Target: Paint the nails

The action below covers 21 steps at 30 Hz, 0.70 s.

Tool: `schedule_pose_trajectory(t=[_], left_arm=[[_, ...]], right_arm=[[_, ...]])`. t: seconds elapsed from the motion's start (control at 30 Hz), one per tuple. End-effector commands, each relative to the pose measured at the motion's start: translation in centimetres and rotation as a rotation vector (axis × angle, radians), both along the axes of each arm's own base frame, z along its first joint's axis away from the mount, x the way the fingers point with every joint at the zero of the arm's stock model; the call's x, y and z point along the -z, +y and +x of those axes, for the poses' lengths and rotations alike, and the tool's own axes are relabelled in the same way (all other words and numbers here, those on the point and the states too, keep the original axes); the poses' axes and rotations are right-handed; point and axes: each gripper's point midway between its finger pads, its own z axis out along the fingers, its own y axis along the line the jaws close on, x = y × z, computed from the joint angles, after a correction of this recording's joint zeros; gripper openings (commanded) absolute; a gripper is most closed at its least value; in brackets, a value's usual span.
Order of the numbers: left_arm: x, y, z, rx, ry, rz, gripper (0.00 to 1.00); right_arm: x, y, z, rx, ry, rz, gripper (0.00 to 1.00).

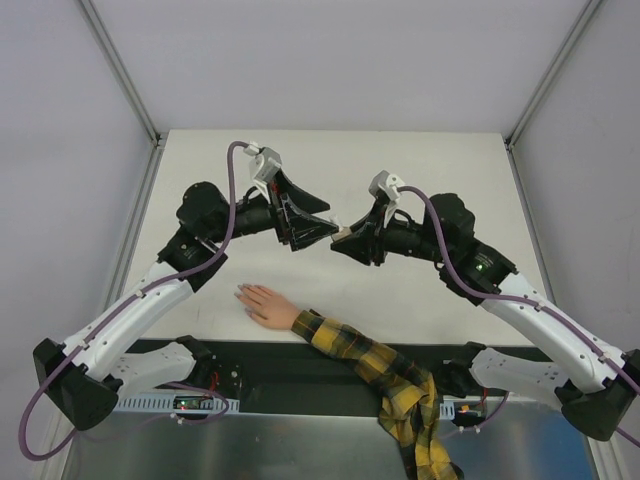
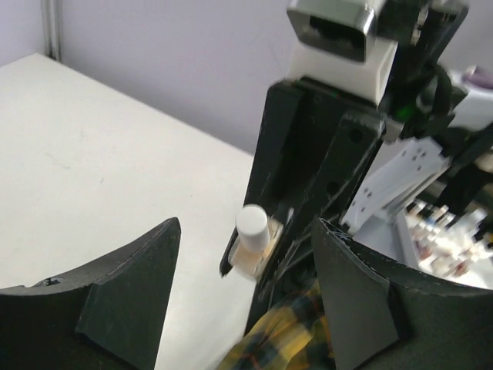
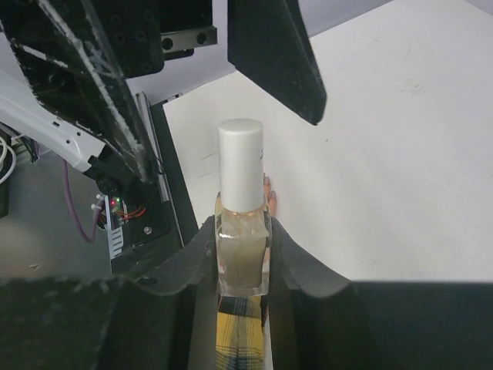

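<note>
Two grippers meet above the table (image 1: 450, 180). I record my left gripper (image 1: 325, 222) spread, its jaws either side of the white cap (image 2: 251, 223) and clear of it. My right gripper (image 1: 352, 240) pinches the polish bottle (image 3: 243, 239). Step judged: uncapping. Next I should close squarely on the cap, then twist. The nails (image 1: 242, 293) lie at the table's near edge, unpainted, placed only from above; only the wrist views show the bottle clearly.

nails (image 1: 240, 291): too small to tell apart, top view.
hand (image 3: 269, 202): mostly hidden behind bottle (image 3: 241, 239), right wrist view.
sleeve (image 1: 395, 380): cut off at bottom edge; blurred in left wrist view.
</note>
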Motion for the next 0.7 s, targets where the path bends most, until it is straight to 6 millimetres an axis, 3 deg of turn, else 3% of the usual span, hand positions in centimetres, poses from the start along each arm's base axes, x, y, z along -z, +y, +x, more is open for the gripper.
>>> schedule_pose_trajectory(t=[0.0, 0.3, 0.33, 0.67], left_arm=[[-5.7, -0.6, -0.1, 0.033, -0.013, -0.249, 0.66], [-5.3, -1.6, -0.1, 0.095, 0.043, -0.260, 0.50], [-5.2, -1.6, -0.1, 0.097, 0.051, -0.258, 0.50], [-3.4, -2.1, 0.0, 0.083, 0.091, -0.195, 0.53]], right_arm=[[-4.1, 0.1, 0.1, 0.021, -0.045, 0.110, 0.00], [-4.4, -0.4, 0.0, 0.035, -0.054, 0.119, 0.00], [-5.1, -0.4, 0.0, 0.034, -0.074, 0.141, 0.00], [-5.7, -0.5, 0.2, 0.049, -0.083, 0.149, 0.00]])
